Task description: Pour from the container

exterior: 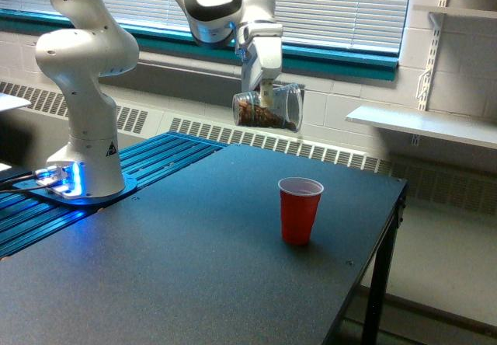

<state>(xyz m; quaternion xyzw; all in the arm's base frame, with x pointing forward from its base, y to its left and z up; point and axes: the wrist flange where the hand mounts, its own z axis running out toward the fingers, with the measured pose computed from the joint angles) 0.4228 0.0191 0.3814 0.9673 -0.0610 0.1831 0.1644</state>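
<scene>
Exterior view
Gripper (266, 90): closed on the mug, fingers pointing down.
Mug (269, 108): clear glass, held on its side in the air above the far part of the table (155, 267); mouth toward the exterior view's right; brown contents lay along its lower wall.
Cup (300, 210): red, white rim, upright on the table, below the mug and somewhat to the exterior view's right; looked empty.
Step in hand: judged as the pour into the cup, mug already tipped, nothing spilling.
Next move: would call for keeping the mouth over the cup and tilting it further downward.
Writing: a small warning label on the arm's base (93, 158), unreadable.
</scene>
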